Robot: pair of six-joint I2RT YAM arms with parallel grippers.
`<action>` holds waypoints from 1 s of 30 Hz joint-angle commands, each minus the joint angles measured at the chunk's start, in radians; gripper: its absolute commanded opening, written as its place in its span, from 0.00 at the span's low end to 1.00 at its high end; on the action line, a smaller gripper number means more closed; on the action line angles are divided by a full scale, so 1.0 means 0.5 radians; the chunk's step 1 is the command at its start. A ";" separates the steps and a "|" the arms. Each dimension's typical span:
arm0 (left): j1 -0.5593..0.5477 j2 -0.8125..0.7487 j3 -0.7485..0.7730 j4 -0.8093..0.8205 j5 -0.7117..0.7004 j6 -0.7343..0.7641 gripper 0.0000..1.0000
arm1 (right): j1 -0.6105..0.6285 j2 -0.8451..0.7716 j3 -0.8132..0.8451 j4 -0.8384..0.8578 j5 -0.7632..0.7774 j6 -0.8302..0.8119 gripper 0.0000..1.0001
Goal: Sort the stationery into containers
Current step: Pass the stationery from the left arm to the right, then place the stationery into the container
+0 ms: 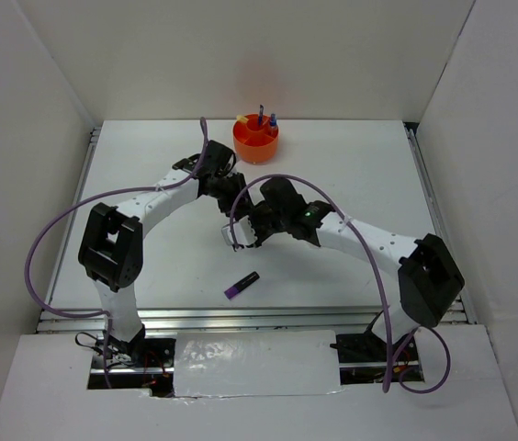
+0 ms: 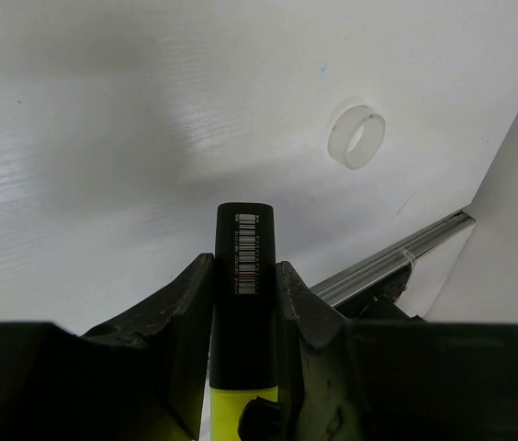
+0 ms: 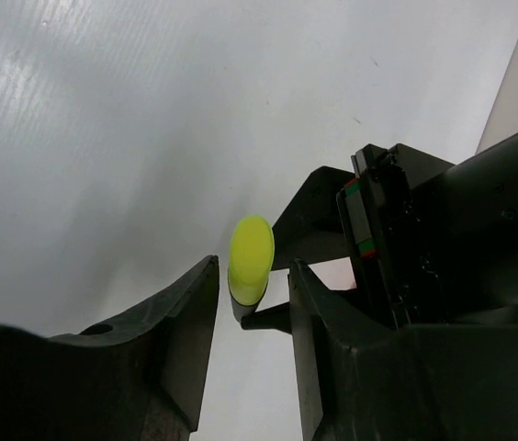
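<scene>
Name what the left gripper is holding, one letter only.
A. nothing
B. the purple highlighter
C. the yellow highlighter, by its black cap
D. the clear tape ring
C: in the left wrist view the left gripper has its jaws pressed on the black cap of the yellow highlighter, while the purple highlighter and the tape ring lie free of it.
</scene>
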State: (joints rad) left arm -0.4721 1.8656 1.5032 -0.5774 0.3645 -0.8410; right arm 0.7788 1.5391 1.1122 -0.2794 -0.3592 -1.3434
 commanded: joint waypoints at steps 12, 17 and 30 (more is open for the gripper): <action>0.002 -0.126 0.003 0.013 -0.002 0.013 0.15 | 0.059 0.106 0.230 -0.079 0.105 0.110 0.14; 0.179 -0.157 -0.009 0.050 -0.002 0.022 0.74 | 0.007 0.030 0.254 -0.046 0.034 0.208 0.00; 0.873 -0.531 -0.171 0.369 -0.192 0.225 0.99 | -0.530 0.670 1.139 1.119 0.212 1.876 0.00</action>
State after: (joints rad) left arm -0.0021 1.6524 1.4364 -0.4393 0.2764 -0.7944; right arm 0.5457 1.7527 1.5280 0.0399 -0.3336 -0.6724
